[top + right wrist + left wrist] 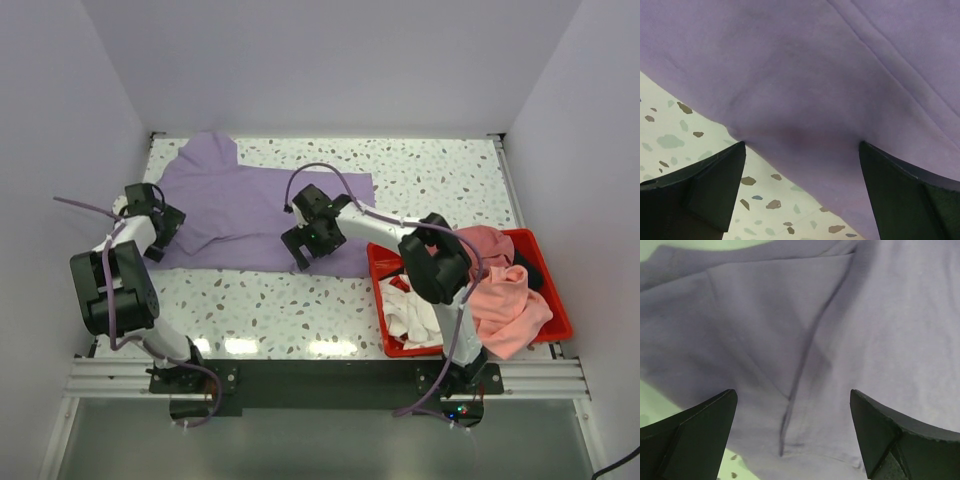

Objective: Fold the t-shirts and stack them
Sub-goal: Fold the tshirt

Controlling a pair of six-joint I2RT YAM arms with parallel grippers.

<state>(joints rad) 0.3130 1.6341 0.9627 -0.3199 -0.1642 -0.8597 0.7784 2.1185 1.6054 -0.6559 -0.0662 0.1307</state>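
While the lavender t-shirt (250, 205) lay spread over the far left part of the table (300, 310), reaching from near the left edge toward the middle, both arms were stretched out over it; the cloth seemed laid out flat so that it could be folded, though a long crease crossed it in the left wrist view.

The left pincer (162, 232) hung over the shirt's left margin, jaws spread wide with nothing between them. The right pincer (298, 248) hung over the near hem, equally wide and empty, speckled table showing just beside the hem beneath it; I judged these two stations at the garment's edges suited to taking hold for a fold not yet made.

The left arm was bent sharply at the elbow, its wrist turned inward over the fabric; the right arm reached diagonally from its base at the near edge toward the table's middle, wrist tipped down.

The salmon pink t-shirt (510, 300), the dusty rose t-shirt (490, 242) and the white t-shirt (410, 315) lay crumpled in the red bin (380, 285) at the near right corner; no stack had been begun.
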